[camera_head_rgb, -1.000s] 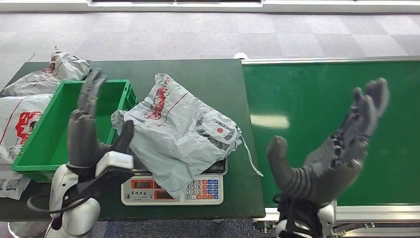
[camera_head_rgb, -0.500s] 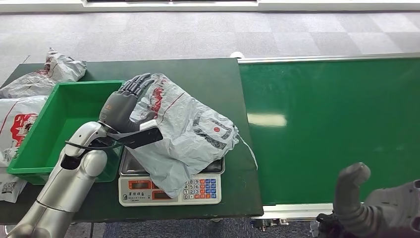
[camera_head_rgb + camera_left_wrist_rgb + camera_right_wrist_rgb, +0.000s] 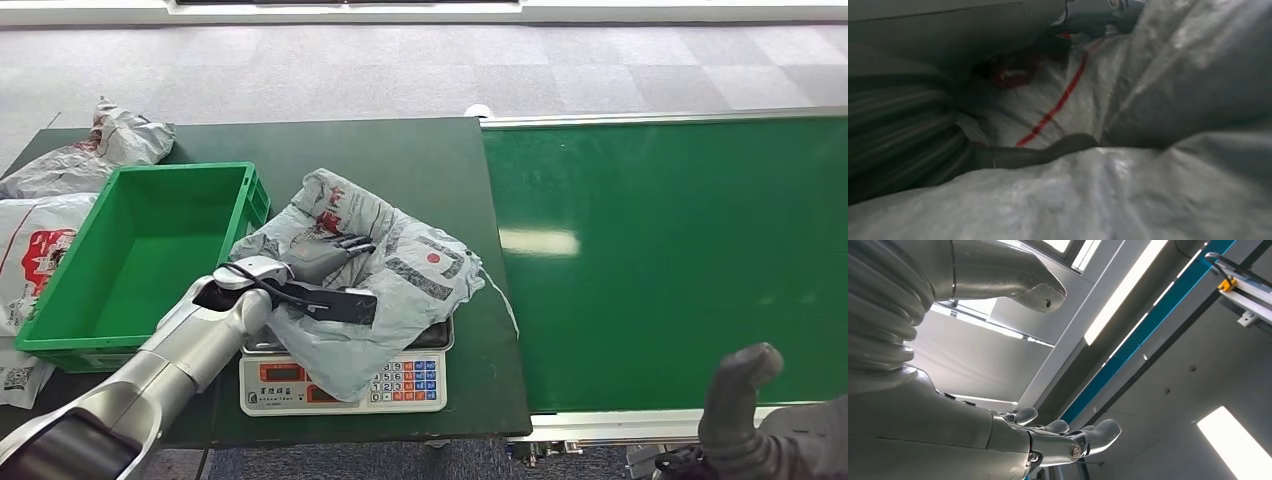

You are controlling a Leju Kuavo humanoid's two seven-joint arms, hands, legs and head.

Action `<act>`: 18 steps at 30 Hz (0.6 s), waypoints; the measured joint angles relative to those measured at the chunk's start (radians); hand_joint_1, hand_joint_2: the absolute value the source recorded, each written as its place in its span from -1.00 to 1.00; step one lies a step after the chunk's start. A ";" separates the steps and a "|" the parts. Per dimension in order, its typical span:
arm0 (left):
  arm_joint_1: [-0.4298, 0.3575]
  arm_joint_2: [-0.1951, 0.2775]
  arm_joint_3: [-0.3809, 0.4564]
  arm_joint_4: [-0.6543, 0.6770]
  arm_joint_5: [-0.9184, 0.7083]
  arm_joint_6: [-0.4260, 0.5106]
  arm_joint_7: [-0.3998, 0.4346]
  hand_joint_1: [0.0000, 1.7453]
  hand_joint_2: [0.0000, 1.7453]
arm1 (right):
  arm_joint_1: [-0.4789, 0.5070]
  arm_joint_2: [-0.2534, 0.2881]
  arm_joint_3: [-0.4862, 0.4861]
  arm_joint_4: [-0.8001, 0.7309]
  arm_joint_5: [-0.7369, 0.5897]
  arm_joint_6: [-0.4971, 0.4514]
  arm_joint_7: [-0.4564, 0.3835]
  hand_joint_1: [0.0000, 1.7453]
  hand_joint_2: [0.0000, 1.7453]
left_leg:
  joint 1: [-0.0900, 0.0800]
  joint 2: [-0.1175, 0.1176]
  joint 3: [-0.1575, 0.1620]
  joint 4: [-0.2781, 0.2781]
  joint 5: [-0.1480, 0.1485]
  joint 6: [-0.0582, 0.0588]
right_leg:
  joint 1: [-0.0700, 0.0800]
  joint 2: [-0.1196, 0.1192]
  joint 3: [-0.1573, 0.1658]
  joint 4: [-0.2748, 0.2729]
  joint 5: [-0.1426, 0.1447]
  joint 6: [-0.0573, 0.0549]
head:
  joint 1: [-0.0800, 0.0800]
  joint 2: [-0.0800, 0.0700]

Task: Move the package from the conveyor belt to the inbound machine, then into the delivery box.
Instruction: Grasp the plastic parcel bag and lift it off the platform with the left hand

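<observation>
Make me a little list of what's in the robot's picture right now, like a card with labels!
package: grey plastic bag lying on the scale
scale: white, coloured keys, on the dark green table
left hand: pressed into the bag, fingers sunk in its folds
right hand: empty, fingers apart, held low near the conveyor belt
box: green crate, empty, beside the scale
extra bags: left of the crate

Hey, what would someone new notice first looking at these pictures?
Probably the crumpled grey package lying on the scale at the table's middle, with the left hand pressed into its plastic. Next, the green bin just left of it, and the bare green conveyor belt on the right.
</observation>
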 joint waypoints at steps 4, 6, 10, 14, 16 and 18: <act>-0.029 -0.028 -0.066 0.085 0.015 -0.053 -0.042 -1.00 1.00 | -0.001 0.002 0.000 0.002 0.005 0.000 0.014 -1.00 1.00 | 0.000 -0.007 0.004 -0.001 -0.001 0.001 | 0.000 -0.007 0.009 0.000 -0.004 0.002 | 0.000 0.000; -0.040 -0.036 -0.089 0.108 0.018 -0.060 -0.048 -1.00 1.00 | -0.001 0.002 0.000 0.004 0.005 0.000 0.019 -1.00 1.00 | 0.000 -0.009 0.006 -0.001 -0.002 0.002 | -0.001 -0.010 0.015 0.000 -0.006 0.003 | 0.000 0.000; -0.052 -0.044 -0.120 0.133 0.022 -0.084 -0.059 -0.50 1.00 | -0.005 0.002 0.000 0.010 0.000 0.000 0.031 -1.00 1.00 | -0.001 -0.010 0.009 -0.001 -0.007 0.005 | -0.002 -0.013 0.025 -0.001 -0.012 0.004 | 0.000 0.000; -0.045 -0.047 -0.151 0.142 0.024 -0.071 -0.069 1.00 1.00 | -0.021 0.002 0.003 0.020 0.004 0.000 0.050 -1.00 1.00 | -0.002 -0.012 0.018 -0.001 -0.009 0.005 | -0.002 -0.013 0.034 -0.001 -0.015 0.005 | 0.000 0.000; -0.036 -0.046 -0.160 0.140 0.025 -0.033 -0.074 1.00 1.00 | -0.027 0.002 0.005 0.023 0.014 0.000 0.065 -1.00 1.00 | -0.003 -0.013 0.021 -0.001 -0.010 0.006 | -0.002 -0.014 0.037 -0.001 -0.016 0.006 | 0.000 0.000; -0.032 -0.045 -0.166 0.134 0.029 -0.005 -0.073 1.00 1.00 | -0.031 0.002 0.006 0.023 0.021 0.000 0.079 -1.00 1.00 | -0.003 -0.015 0.022 -0.001 -0.010 0.006 | -0.002 -0.015 0.039 -0.001 -0.017 0.006 | 0.000 0.000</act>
